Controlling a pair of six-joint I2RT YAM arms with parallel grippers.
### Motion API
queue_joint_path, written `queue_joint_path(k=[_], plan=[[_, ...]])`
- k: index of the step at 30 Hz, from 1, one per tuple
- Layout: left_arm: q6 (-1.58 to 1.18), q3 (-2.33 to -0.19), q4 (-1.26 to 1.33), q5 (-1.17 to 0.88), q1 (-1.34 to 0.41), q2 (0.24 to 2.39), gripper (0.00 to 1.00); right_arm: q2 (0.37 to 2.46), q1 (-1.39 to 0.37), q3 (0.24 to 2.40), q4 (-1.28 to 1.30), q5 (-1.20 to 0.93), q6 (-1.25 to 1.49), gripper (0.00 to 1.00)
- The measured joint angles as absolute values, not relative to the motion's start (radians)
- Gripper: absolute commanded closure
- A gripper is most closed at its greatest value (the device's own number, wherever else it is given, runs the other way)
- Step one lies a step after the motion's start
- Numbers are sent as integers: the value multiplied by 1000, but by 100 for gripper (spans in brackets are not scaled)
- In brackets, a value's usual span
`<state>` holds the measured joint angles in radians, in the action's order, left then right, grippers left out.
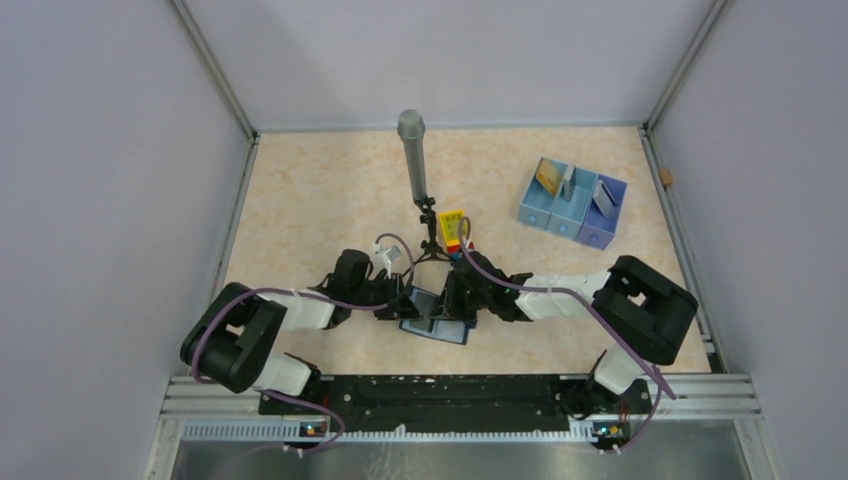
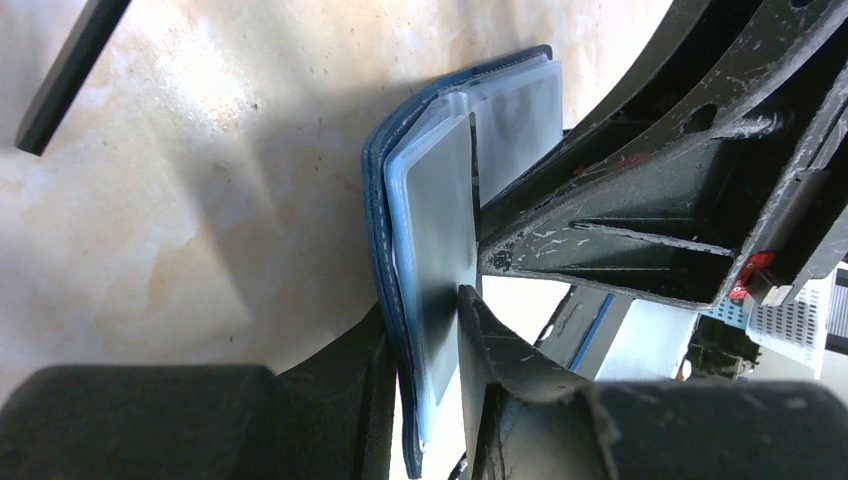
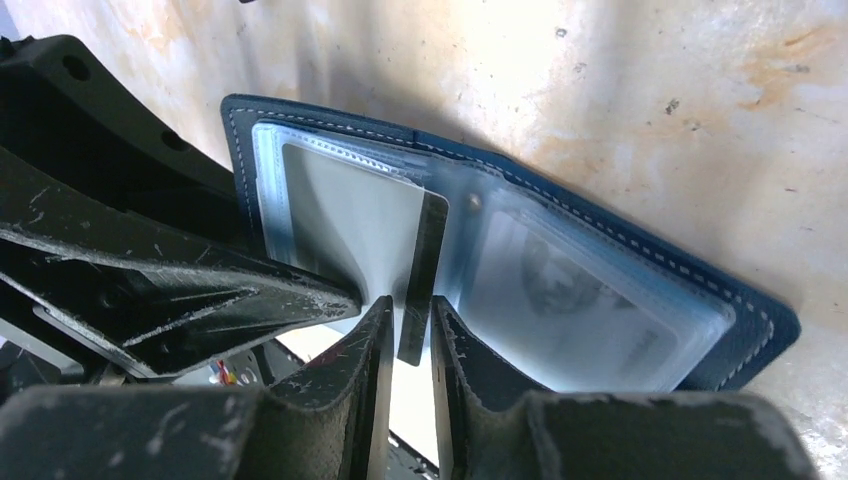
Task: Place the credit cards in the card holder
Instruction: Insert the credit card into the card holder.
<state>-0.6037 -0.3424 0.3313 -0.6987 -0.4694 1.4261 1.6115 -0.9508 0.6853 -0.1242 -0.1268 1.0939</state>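
The navy card holder lies open near the table's front, between both arms. In the left wrist view one flap of the card holder stands on edge, and my left gripper is shut on it, one finger on the navy cover and the other on the clear sleeves. In the right wrist view the dark stripe of a pale credit card lies near the fold of the card holder. My right gripper straddles this stripe, open narrowly, with a slim gap on its left. The pale card sits in a sleeve.
A pale blue three-compartment tray at the back right holds a gold card and two greyish ones. A yellow-topped brick block and a grey cylinder on a black stand stand just behind the grippers. Walls enclose the table.
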Motion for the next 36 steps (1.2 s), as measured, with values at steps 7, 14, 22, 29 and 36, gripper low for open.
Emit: queue_joint_path(k=[7, 14, 22, 29, 36], plan=[[-603, -342, 328, -692, -469, 1402, 71, 1612, -955, 709, -102, -107, 1106, 85], [-608, -340, 331, -692, -469, 1402, 72, 1615, -956, 709, -118, -107, 1128, 82], [-633, -336, 305, -647, -469, 1363, 36, 1582, -962, 709, -72, -57, 1114, 53], [-625, -332, 201, -522, -467, 1211, 9, 1377, -958, 739, 200, 117, 1005, 36], [-620, -337, -33, -327, -445, 929, 1, 1240, -819, 865, 451, 258, 810, 26]])
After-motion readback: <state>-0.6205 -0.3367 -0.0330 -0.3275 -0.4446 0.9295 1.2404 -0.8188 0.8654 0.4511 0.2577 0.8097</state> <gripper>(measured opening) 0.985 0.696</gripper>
